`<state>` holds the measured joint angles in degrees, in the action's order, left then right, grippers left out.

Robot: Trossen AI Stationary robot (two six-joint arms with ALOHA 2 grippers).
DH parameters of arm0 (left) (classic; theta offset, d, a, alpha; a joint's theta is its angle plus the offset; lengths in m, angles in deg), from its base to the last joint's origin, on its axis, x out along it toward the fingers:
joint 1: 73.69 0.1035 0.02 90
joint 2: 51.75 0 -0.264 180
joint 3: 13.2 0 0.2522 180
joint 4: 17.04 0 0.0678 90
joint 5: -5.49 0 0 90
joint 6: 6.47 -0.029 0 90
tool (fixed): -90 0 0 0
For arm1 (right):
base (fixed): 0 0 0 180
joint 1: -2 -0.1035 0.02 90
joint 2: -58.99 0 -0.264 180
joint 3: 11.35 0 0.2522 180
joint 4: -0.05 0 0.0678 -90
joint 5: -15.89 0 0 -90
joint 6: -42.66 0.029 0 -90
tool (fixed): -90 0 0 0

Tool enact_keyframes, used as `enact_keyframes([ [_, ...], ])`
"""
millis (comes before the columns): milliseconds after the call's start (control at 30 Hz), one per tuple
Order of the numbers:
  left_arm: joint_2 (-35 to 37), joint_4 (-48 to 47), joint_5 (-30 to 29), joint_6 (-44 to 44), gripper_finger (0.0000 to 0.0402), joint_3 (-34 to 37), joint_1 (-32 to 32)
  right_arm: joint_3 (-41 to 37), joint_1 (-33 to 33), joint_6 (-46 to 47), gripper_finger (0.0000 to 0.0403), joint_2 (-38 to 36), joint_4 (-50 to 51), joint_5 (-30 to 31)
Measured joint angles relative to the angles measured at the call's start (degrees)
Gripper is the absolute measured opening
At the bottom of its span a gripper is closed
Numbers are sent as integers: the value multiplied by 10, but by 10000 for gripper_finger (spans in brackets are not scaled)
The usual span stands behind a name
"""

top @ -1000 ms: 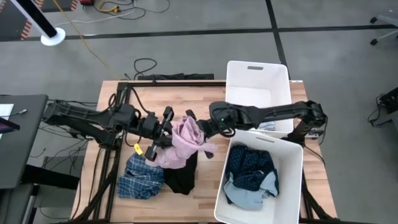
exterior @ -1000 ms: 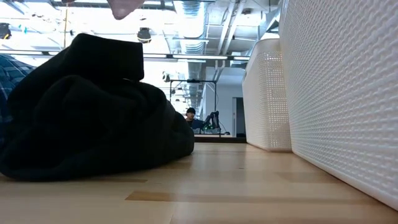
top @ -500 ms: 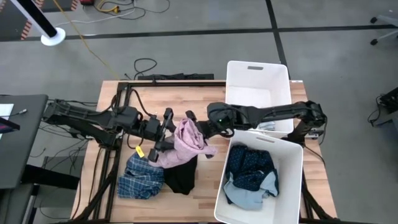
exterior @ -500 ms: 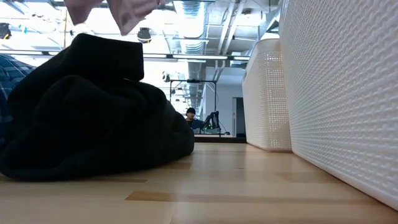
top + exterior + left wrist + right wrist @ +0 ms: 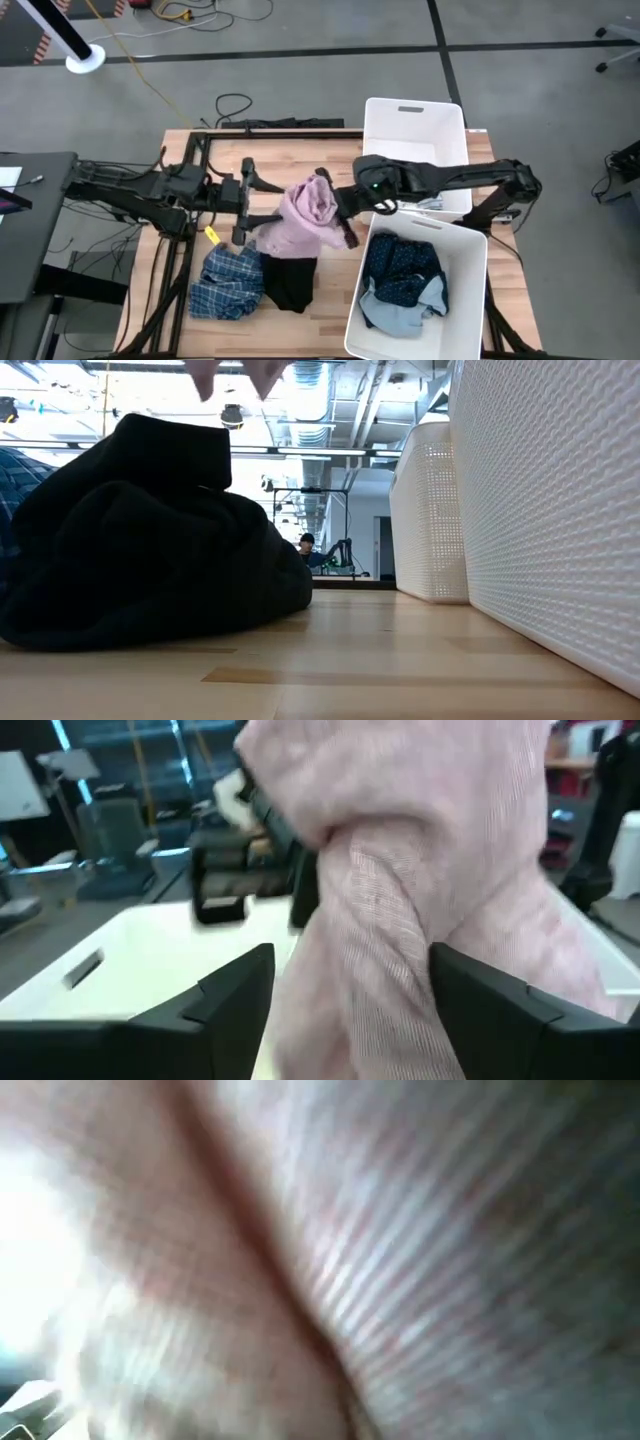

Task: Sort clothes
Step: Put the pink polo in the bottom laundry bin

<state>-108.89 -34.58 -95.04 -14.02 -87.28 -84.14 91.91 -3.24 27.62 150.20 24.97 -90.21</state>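
The pink garment (image 5: 300, 218) hangs bunched over the middle of the table, and my right gripper (image 5: 338, 207) is shut on it from the right. My left gripper (image 5: 252, 205) is open just left of it. Its two fingers (image 5: 232, 995) stand on either side of a hanging pink fold (image 5: 395, 930); whether they touch it I cannot tell. Under the pink garment a black garment (image 5: 290, 282) lies heaped on the table, with a blue plaid shirt (image 5: 228, 283) to its left. A navy patterned garment (image 5: 402, 262) lies in the near white bin (image 5: 470, 300). My right gripper holds the pink garment by a bunched part at its upper right (image 5: 325, 197); the cloth covers the fingers, and pink fabric (image 5: 330, 1250) fills the wrist view. It comes in about level from the table's right. The garment hangs below, its lowest tips (image 5: 205, 380) clear of the black garment.
Two white bins stand on the right: the far bin (image 5: 415, 135) and the near bin with a light blue piece (image 5: 400, 308) in it. In the low view their walls (image 5: 540, 510) fill the right side. Bare wood lies between the black garment (image 5: 140, 550) and the bins.
My left gripper has opened, let go of the pink garment and drawn back toward the table's left edge. My right gripper has moved toward the table's right edge and slightly up, carrying the garment, which now hangs from it alone and has swung right.
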Motion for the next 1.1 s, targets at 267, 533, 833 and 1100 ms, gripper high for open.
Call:
enact_keyframes([
  [267,48,-127,-62,33,259,2,-4,3,-3,-18,37,-49,35,-6],
  [533,66,-214,-63,90,259,2,-5,3,-23,-31,36,-100,116,14],
  [833,63,-243,-58,130,259,15,-5,2,-65,-49,36,-162,238,34],
  [1100,55,-267,-58,165,259,17,-6,2,-135,-30,36,-213,366,81],
])
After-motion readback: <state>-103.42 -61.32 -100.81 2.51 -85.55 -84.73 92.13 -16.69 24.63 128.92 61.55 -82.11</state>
